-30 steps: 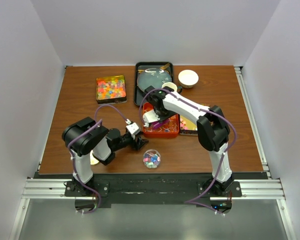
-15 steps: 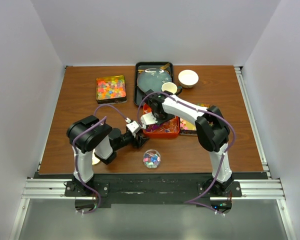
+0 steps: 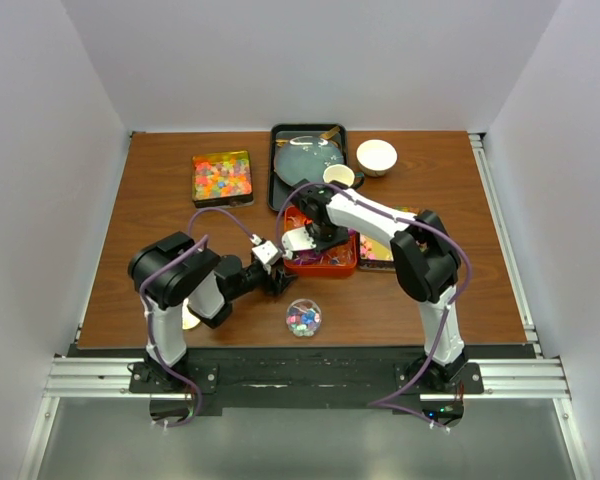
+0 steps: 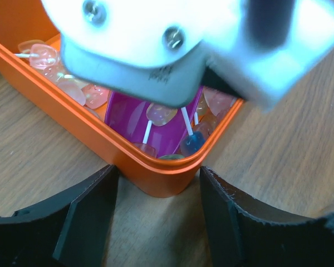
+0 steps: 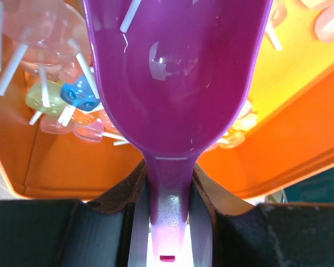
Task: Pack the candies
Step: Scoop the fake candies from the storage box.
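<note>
An orange tray [image 3: 332,266] holds clear-wrapped candies [image 5: 78,97] on white sticks. My right gripper [image 5: 170,222] is shut on the handle of a purple scoop [image 5: 178,72], whose bowl sits down among the candies [image 4: 94,94] in the tray. The scoop's bowl looks nearly empty from the right wrist. My left gripper [image 4: 158,217] lies low on the table, open, its two fingers straddling the near corner of the orange tray [image 4: 128,161] without closing on it. A small clear jar [image 3: 303,318] with coloured candies stands near the front edge.
A box of mixed coloured candies [image 3: 222,178] sits at the back left. A black tray [image 3: 280,180] with a plate, a small cup [image 3: 338,176] and a white bowl [image 3: 376,156] stand at the back. A gold lid [image 3: 188,316] lies by the left arm.
The right gripper has shifted a little inside the orange tray with the scoop. The left gripper has edged closer to the tray's near corner.
</note>
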### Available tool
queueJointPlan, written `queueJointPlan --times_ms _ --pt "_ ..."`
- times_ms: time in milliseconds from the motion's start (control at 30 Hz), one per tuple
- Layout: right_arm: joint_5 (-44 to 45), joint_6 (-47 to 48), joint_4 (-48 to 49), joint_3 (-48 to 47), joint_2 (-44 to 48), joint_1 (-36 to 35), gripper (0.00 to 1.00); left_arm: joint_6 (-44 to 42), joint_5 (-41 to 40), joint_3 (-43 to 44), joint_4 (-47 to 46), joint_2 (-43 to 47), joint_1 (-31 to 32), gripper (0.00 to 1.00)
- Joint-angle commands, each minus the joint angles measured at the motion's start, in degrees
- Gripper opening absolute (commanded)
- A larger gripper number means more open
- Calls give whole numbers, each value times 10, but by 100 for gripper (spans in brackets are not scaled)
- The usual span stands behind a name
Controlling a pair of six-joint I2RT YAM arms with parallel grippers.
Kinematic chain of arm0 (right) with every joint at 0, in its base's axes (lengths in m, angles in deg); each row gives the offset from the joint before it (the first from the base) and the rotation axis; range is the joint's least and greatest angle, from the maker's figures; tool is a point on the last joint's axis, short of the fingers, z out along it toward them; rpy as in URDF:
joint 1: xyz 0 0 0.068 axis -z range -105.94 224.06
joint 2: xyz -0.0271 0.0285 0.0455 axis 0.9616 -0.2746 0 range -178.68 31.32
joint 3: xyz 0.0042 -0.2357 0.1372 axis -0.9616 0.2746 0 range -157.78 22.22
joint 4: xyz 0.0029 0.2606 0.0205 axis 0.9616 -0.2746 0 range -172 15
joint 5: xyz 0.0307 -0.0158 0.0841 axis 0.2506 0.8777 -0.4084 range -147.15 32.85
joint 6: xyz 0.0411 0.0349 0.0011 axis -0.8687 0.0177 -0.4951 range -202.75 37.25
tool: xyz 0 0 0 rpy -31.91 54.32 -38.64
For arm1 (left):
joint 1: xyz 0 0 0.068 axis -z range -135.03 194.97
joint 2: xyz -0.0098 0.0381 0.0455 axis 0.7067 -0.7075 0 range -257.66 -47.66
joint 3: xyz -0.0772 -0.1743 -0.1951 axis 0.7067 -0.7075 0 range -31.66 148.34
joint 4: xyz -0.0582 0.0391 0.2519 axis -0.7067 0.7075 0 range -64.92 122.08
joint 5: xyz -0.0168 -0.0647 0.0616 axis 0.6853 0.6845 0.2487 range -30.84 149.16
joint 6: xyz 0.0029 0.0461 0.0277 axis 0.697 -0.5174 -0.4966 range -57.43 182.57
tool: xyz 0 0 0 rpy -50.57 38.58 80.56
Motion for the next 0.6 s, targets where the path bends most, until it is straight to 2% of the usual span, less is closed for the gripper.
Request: queueJointPlan --times_ms 0,100,133,200,567 --pt "-181 82 -26 13 34 -19 0 -13 -6 -1 -21 30 -3 66" --pt "-210 54 -108 -49 -15 -5 0 -17 -2 1 12 50 -6 66" --pt "-238 36 -151 -97 -33 2 0 -20 2 2 25 58 -6 66" --pt "-269 -1 -173 -131 -53 24 0 -18 2 6 37 65 -9 67" --pt "-345 -29 -49 -26 33 39 0 -26 19 31 138 120 -15 69"
